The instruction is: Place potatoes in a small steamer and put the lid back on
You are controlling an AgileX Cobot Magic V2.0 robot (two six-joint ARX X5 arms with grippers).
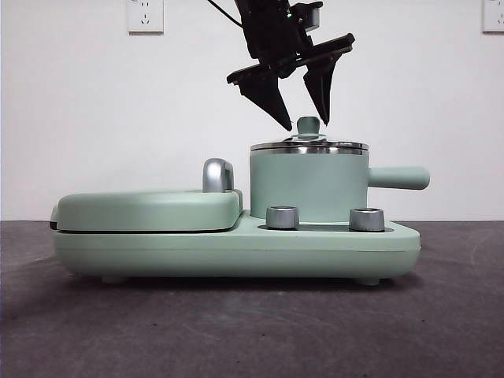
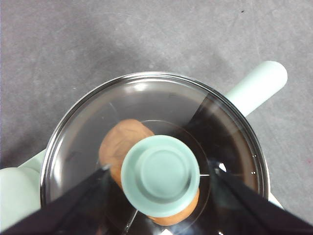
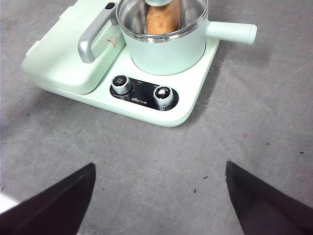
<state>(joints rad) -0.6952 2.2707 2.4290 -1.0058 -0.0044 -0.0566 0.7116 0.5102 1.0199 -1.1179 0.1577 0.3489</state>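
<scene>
- The potato (image 2: 122, 147), orange-brown and oblong, lies inside the steamer (image 1: 309, 189), seen through the lid (image 2: 154, 156).
- The glass lid with its steel rim sits on the mint-green steamer; its green knob (image 1: 308, 125) stands on top.
- The left gripper (image 1: 303, 118) hangs just above the knob, its 2 jaws spread apart, 1 on each side, holding nothing.
- The right gripper (image 3: 159, 196) waits well back over the grey table (image 3: 146, 161), jaws wide apart and empty.
- The steamer stands on a green base (image 1: 236, 248) with 2 dials (image 3: 142, 93); a flat lidded griddle (image 1: 146, 209) with a steel handle (image 1: 217, 175) lies beside it.
</scene>
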